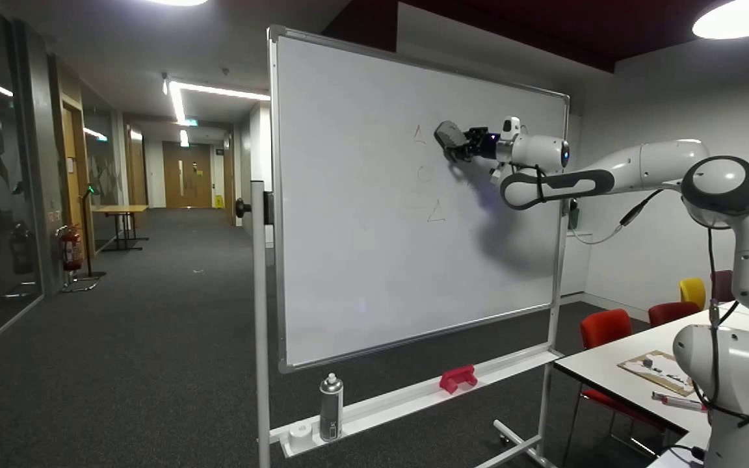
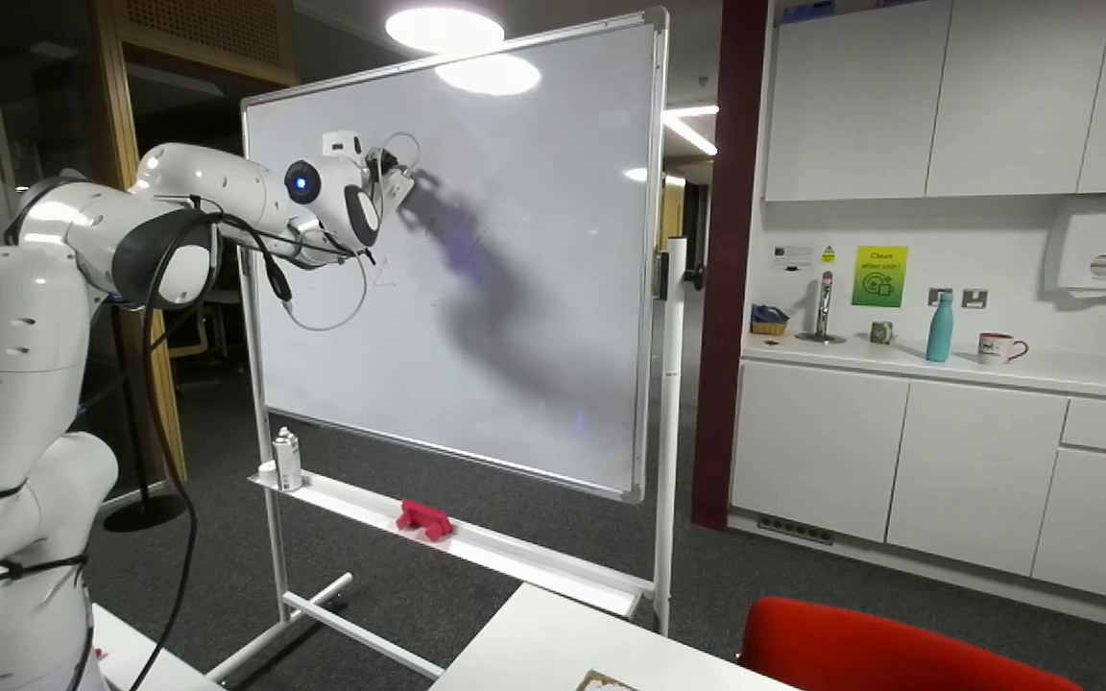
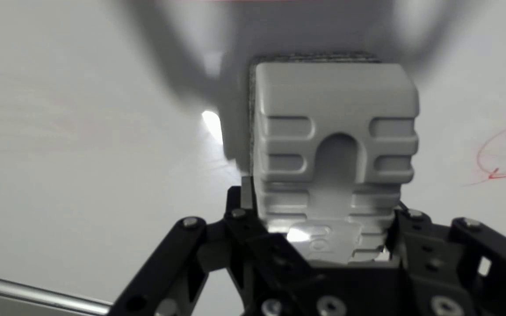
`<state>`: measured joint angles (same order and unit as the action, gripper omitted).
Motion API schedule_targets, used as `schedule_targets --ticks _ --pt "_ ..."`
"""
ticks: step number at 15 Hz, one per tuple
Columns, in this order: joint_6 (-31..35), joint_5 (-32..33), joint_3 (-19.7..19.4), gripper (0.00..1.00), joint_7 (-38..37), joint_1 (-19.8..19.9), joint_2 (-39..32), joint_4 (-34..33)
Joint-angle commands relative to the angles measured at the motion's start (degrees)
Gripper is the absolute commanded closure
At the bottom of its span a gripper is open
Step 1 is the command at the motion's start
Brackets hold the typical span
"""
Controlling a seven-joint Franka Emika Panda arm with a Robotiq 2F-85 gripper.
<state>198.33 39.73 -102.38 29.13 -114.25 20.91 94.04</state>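
Note:
My gripper [image 3: 323, 202] is shut on a grey ribbed board eraser [image 3: 338, 101], one finger on each side. The eraser also shows in an exterior view [image 1: 450, 135], tilted close to the upper part of the whiteboard [image 1: 368, 279]. Its dark felt edge faces the board; I cannot tell whether it touches. Faint drawn marks lie beside it: an upper triangle [image 1: 419, 135], a faint round mark [image 1: 424, 173] and a lower triangle [image 1: 437, 212]. The wrist view shows a red curved line [image 3: 478, 157] to the right of the eraser. The arm casts a shadow on the board.
Below the board, a ledge [image 1: 394, 402] bears a spray can [image 1: 331, 408], a white roll [image 1: 300, 434] and a red holder [image 1: 458, 378]. A white table [image 1: 615, 344] with a marker [image 1: 680, 402] and red chairs [image 1: 606, 328] stand near the robot base.

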Motion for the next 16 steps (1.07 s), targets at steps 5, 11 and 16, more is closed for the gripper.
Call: schedule_targets --ticks 5,11,16 --pt "0.08 -0.22 -4.14 0.65 4.02 -5.06 -0.03 2.93" --pt "0.12 -1.33 -6.14 0.65 4.21 -7.99 -2.53 2.49" --pt "0.04 -2.32 -8.84 0.65 4.32 -12.91 -6.39 2.24"
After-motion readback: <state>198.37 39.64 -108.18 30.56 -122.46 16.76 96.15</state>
